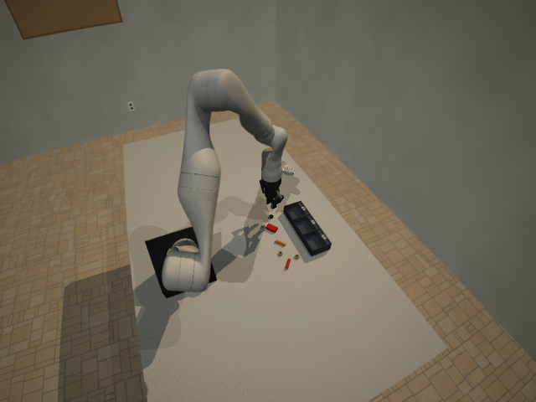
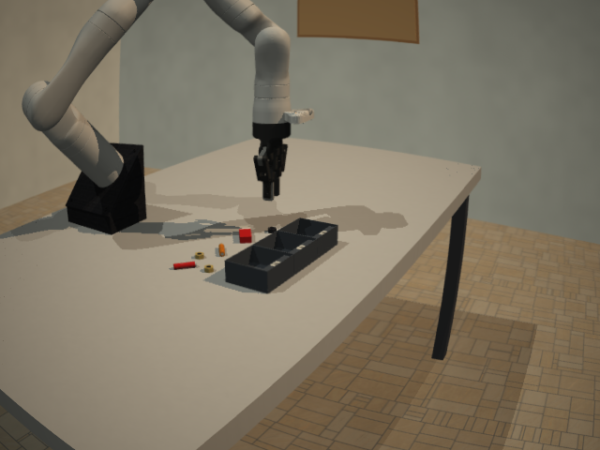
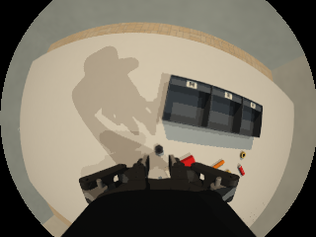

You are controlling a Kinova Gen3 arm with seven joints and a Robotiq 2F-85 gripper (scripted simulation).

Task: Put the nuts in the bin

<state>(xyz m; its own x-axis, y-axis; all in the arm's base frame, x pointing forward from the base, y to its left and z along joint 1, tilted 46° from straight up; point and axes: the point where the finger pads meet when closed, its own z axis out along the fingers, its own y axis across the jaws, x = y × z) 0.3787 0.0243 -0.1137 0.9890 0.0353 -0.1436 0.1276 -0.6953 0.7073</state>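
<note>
So the gripper [image 2: 270, 196] hangs above the desk [image 2: 338, 193], jaws partly spread with nothing between them. It sits over the small black nut [image 2: 272, 229], which lies on the desk just beside the far end of the three-compartment bin tray [image 2: 271, 281]. In the wrist view that black nut [image 3: 158, 150] shows up right between the fingers, so I'd say this is the line-up step before a first pick.

The other nuts are two brass ones: one brass nut [image 2: 199, 255] and another brass nut [image 2: 208, 267], both on the near-left side of the tray, well apart from the gripper. Mixed in around them are a red block [image 2: 246, 235] close to the tray's far end, an orange peg [image 2: 221, 249], and a red cylinder [image 2: 184, 264] farthest from the tray. Those should stay put.

All three compartments look bare from here, so no nut is in yet as far as I can tell. The labels are too small to read, so I can't say which one is H.

Next move, I reckon: drop straight down over the black nut, keep clear of the tray wall, then pinch.
</note>
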